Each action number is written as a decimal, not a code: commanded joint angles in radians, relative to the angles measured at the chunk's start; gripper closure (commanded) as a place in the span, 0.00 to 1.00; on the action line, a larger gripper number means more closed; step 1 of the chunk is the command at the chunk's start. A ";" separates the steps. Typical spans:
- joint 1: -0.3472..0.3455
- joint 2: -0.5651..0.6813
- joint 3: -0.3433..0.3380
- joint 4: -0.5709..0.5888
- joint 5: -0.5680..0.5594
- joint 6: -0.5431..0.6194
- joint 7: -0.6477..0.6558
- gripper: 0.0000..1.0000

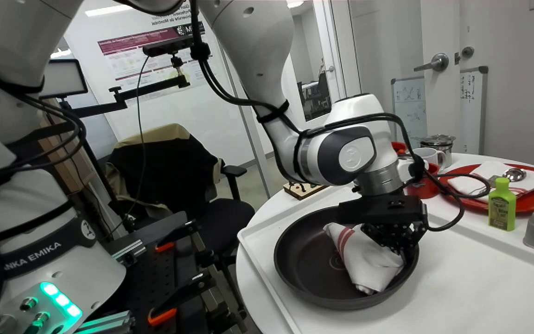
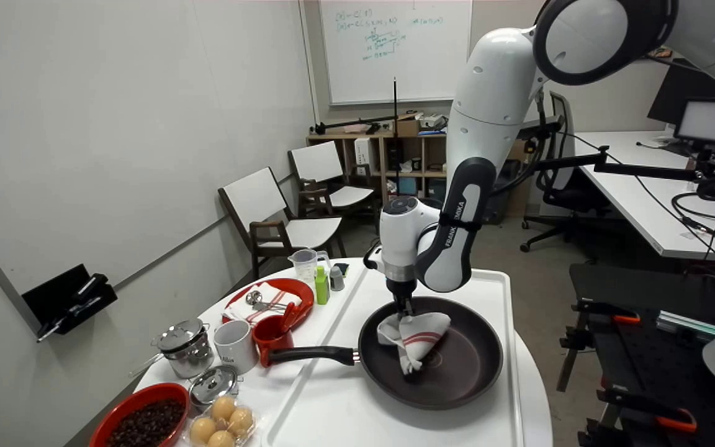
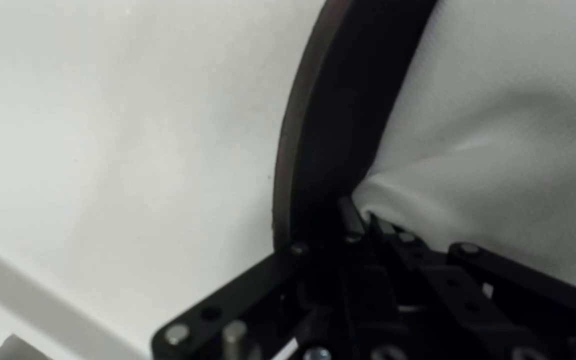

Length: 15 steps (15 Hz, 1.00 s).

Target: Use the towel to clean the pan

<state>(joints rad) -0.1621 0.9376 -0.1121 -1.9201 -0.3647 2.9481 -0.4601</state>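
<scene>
Round white tabletop (image 2: 536, 397), pale tray (image 2: 326, 403) on it, lower middle in an exterior view. Smooth black pan (image 2: 469, 363) on tray, shallow-walled; towel (image 2: 427, 332), soft white, red-striped, bunched inside. Fingers (image 3: 352, 220) pinch a towel fold beside the pan wall. Pan handle (image 2: 317, 354) points left, end by a red mug (image 2: 274, 338); contact: cannot tell. Lower left: red bowl (image 2: 108, 413) of small dark pieces (image 2: 149, 425), shiny metal pots (image 2: 191, 361).

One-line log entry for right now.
towel: bunched inside pan | end effector: shut on towel, near pan wall | pan: on white tray

"FRANKA EMIKA" lettering (image 2: 451, 236) on arm (image 2: 483, 124)
</scene>
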 commanded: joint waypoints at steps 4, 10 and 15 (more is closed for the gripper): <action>0.041 -0.020 -0.047 -0.082 -0.035 -0.005 0.027 0.99; 0.185 -0.060 -0.173 -0.247 -0.133 -0.022 0.066 0.99; 0.329 -0.062 -0.260 -0.344 -0.213 -0.016 0.119 0.99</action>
<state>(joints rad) 0.0859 0.8683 -0.3290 -2.1984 -0.5292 2.9435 -0.3939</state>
